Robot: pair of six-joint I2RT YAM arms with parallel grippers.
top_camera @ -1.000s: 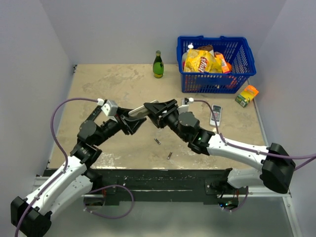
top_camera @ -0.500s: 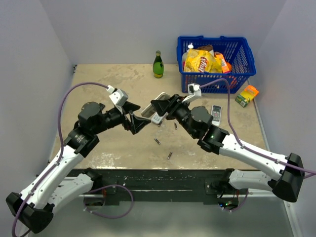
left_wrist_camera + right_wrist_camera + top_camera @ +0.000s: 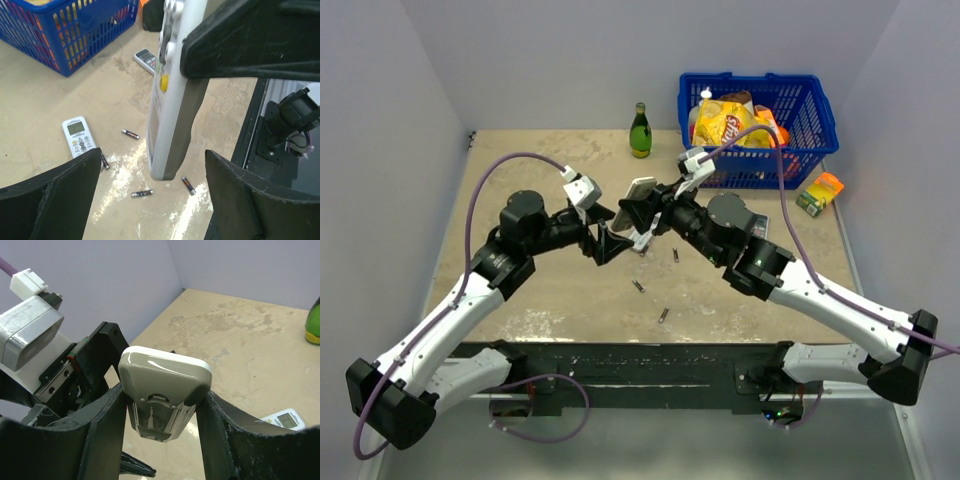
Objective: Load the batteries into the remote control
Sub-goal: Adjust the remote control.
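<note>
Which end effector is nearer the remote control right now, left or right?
Right. The right end effector is clamped on the remote control, holding it up. The left end effector is open and straddles the remote's lower end with a gap on each side, not touching it.

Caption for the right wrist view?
Right gripper clamps the remote, its battery bay open, above the table.

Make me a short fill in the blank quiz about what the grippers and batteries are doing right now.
The right gripper is shut on the ___.
The left gripper is ___.
The batteries lie on the ___.
The basket is coloured ___.
Missing: remote; open; table; blue.
</note>
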